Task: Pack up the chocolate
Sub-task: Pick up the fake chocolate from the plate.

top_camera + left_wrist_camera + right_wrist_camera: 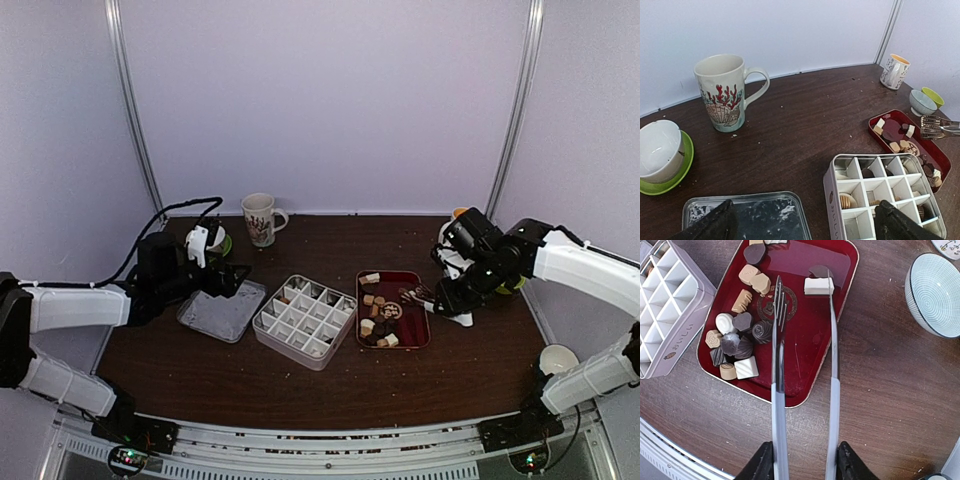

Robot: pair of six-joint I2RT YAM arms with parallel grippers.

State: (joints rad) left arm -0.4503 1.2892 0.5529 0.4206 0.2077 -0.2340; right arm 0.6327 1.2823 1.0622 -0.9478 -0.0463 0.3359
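Dark wood table (330,245), white walls. The chocolate (735,342) sits mostly in the dark red tray (810,325), with a few pieces in the divided box (670,354) to its left. One white block (817,286) lies between the spread tong tips, right by the right blade, long axis across the gap; the main cluster is just left of the left blade. The right gripper (805,462) is nearer, pinching the tongs (777,370) by the handles, reaching out over the tray; the left gripper (805,222), fingers spread and holding nothing, hangs over the tin lid (750,215).
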